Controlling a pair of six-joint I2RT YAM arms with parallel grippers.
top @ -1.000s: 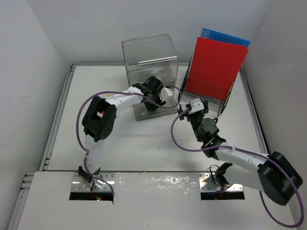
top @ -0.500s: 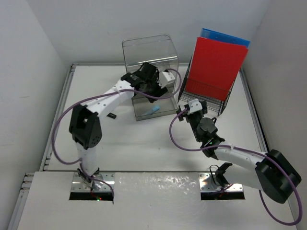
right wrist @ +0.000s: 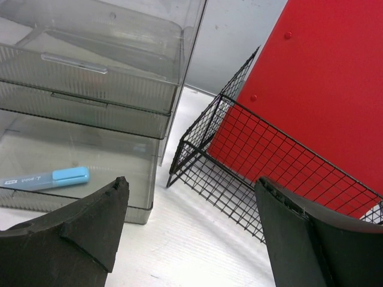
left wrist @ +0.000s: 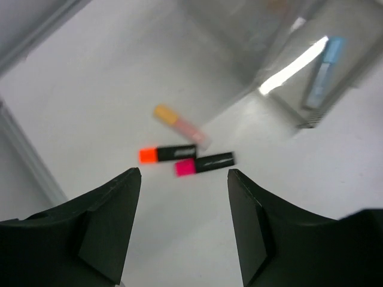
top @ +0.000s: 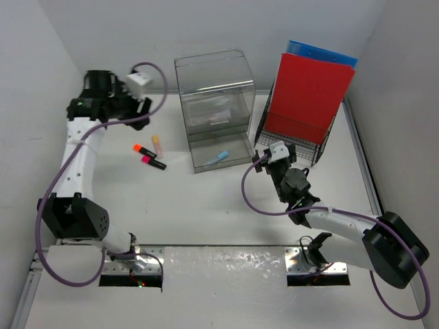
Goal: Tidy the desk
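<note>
1. The left gripper (left wrist: 182, 178) hovers high over the far-left part of the desk (top: 206, 205), jaws spread and empty
2. Below it three loose pens lie close together on the white top: an orange highlighter (left wrist: 167, 153), a pink highlighter (left wrist: 204, 164) and a peach marker (left wrist: 179, 124)
3. The step in hand looks like gathering pens into the clear drawer box (top: 214, 103), whose lowest drawer seems pulled out and holds a blue highlighter (right wrist: 45, 178)
4. Next, the left arm probably must descend, straddle one pen crosswise and pinch it without nudging its neighbours
5. The right gripper (right wrist: 191, 182) waits well above the desk between the box and the black wire rack (right wrist: 269, 167), jaws wide, grasping nothing
6. The left wrist view is blurred, so pen labels are unreadable and contact between the pens is uncertain; the upper drawers' contents are hazy
</note>
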